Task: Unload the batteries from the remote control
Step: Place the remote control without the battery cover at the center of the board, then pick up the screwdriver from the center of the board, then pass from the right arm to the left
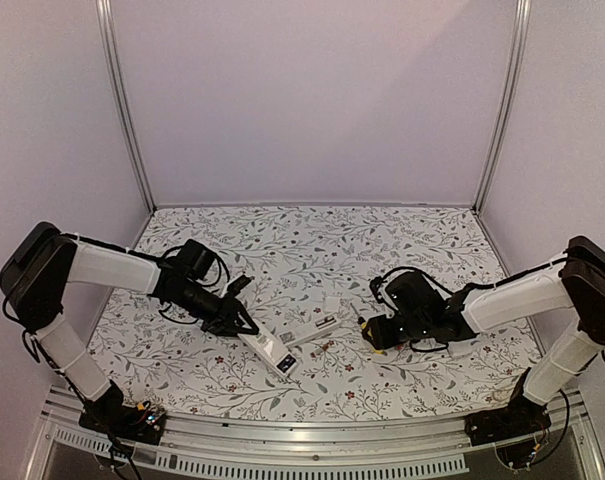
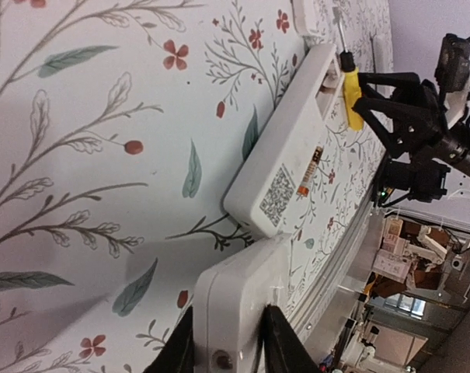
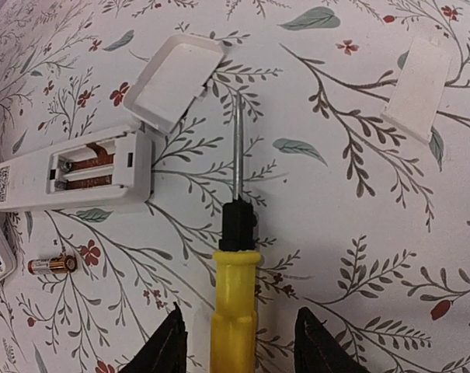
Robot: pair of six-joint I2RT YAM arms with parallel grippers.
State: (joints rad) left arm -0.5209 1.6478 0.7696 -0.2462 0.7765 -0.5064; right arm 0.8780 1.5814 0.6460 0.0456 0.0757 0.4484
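Note:
A white remote control (image 3: 33, 183) lies face down with its battery bay (image 3: 83, 169) uncovered; two red-orange bars show inside it. One loose battery (image 3: 52, 265) lies on the cloth just below that remote. My right gripper (image 3: 235, 342) is open, its fingers standing either side of a yellow-handled screwdriver (image 3: 235, 295) with a gap on each side. The screwdriver's shaft points past the remote's open end. My left gripper (image 2: 227, 334) is opening around the end of a second white remote (image 2: 235, 299), which touches the first remote (image 2: 285, 167) at its QR-code end.
A white battery cover (image 3: 176, 81) rests beside the open bay, and another white cover (image 3: 417, 89) lies farther right. The floral cloth (image 1: 312, 250) covers the table between purple walls. A metal rail (image 1: 312, 430) runs along the near edge.

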